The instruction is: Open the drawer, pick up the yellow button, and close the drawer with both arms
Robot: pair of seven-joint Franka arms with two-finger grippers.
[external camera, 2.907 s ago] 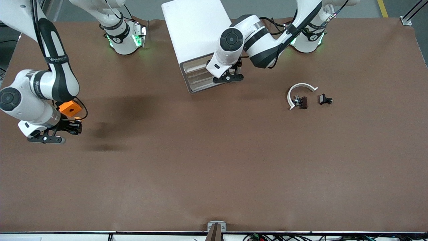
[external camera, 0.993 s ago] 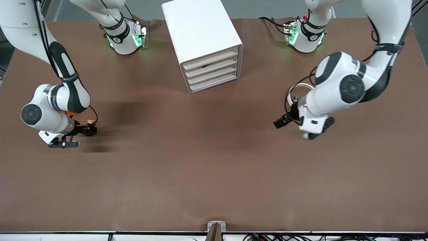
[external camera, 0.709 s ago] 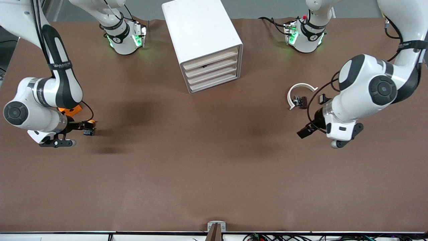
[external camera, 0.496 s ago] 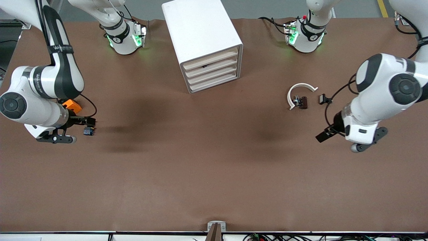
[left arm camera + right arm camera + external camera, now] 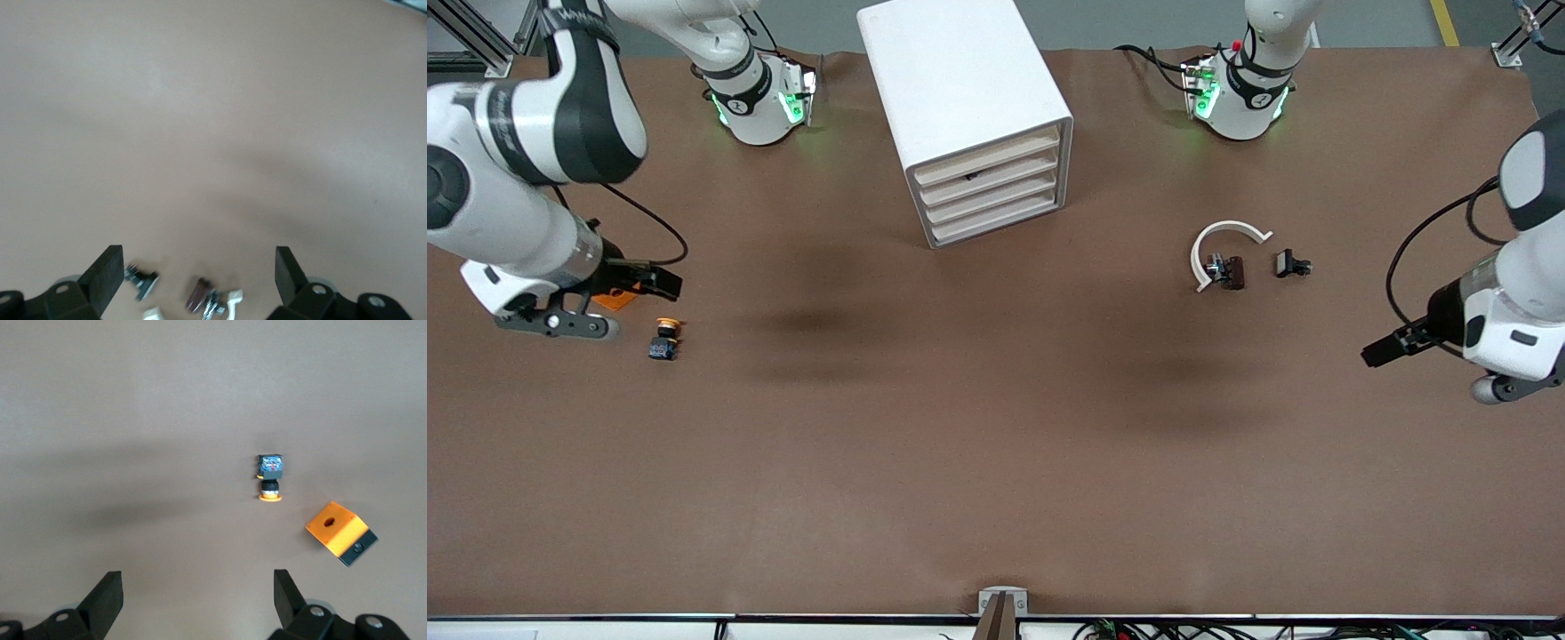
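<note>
The button [image 5: 663,340] lies on its side on the brown table toward the right arm's end; in the right wrist view [image 5: 269,479] its yellow-orange cap and dark base show. My right gripper [image 5: 660,282] is open and empty in the air over the table beside the button. The white cabinet [image 5: 960,89] stands between the arms' bases, and its four drawer fronts [image 5: 989,188] all sit flush and shut. My left gripper [image 5: 1380,351] is open and empty, up over the left arm's end of the table. Both wrist views show the fingers [image 5: 107,277] [image 5: 108,593] wide apart.
An orange-and-black block [image 5: 339,532] lies next to the button, partly hidden under the right gripper in the front view [image 5: 615,299]. A white curved strip [image 5: 1223,240] with small black clips [image 5: 1291,264] lies toward the left arm's end; the clips also show in the left wrist view [image 5: 200,297].
The left gripper left the cabinet front and swung out to its end of the table. The right gripper let go of the button on the table and rose away from it.
</note>
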